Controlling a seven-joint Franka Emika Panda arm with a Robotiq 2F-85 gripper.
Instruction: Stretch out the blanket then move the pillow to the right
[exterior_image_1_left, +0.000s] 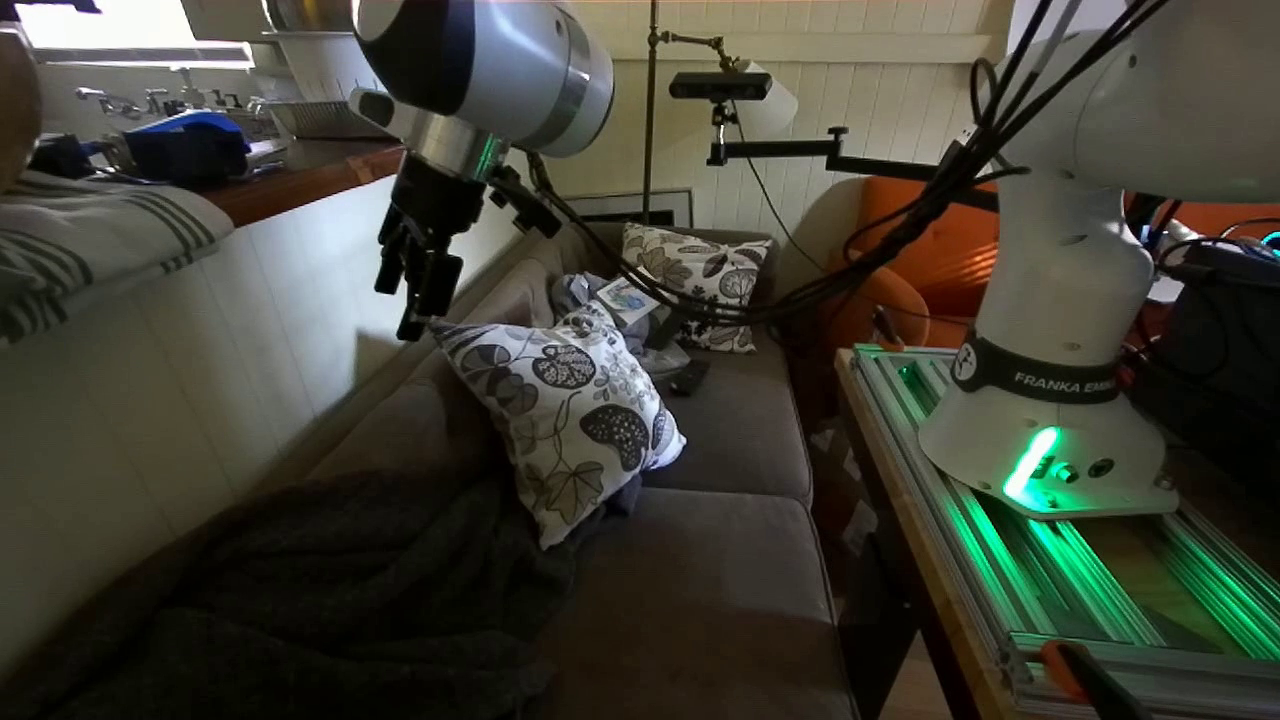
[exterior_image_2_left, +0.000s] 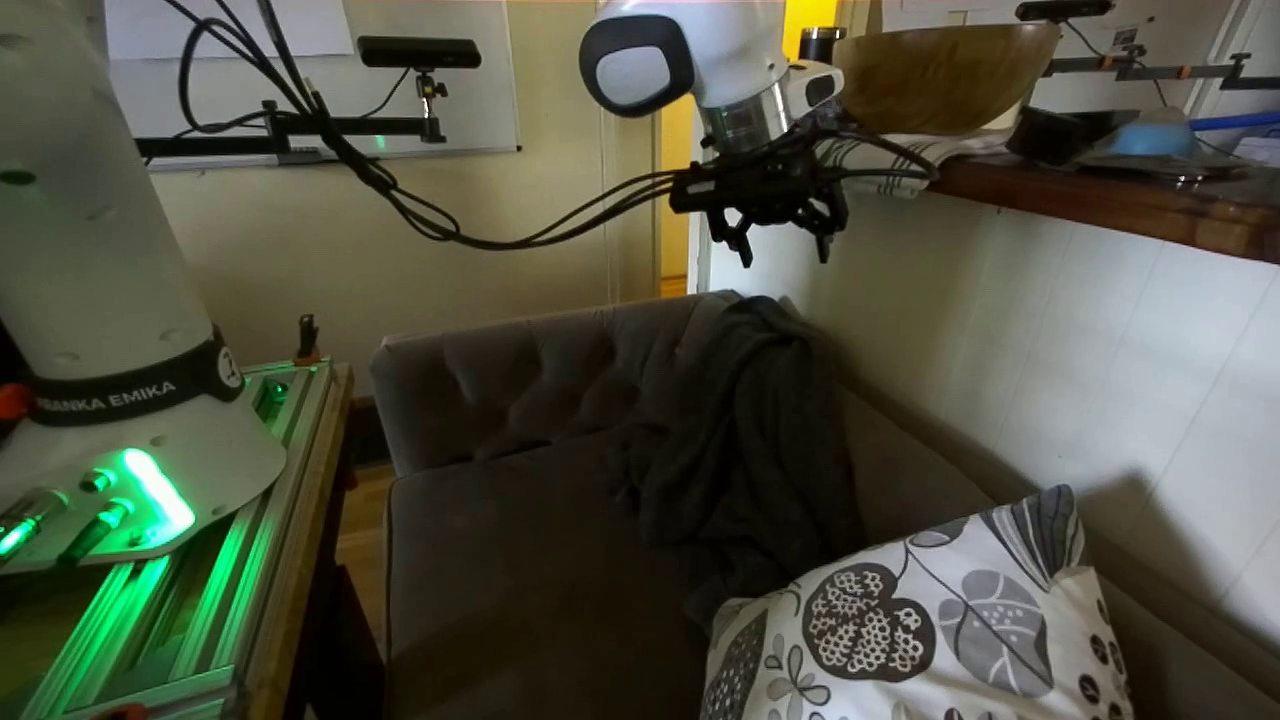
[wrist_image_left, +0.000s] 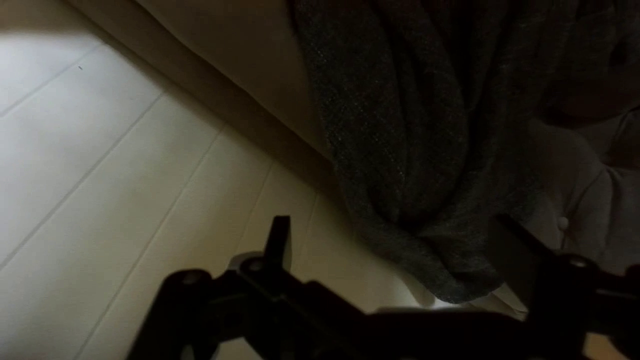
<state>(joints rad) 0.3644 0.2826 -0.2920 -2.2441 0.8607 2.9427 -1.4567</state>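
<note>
Above the blanket (exterior_image_2_left: 765, 430), the hand (exterior_image_2_left: 785, 260) gapes wide, seemingly empty, the robot's base band (exterior_image_2_left: 120, 396) reading "FRANKA EMIKA".

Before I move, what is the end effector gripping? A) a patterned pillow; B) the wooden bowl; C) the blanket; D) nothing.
D: in an exterior view the end effector hangs open with nothing between its jaws, and the blanket lies below, apart from it.

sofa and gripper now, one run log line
gripper: open, holding nothing | blanket: bunched on sofa | near pillow: tilted on sofa
</note>
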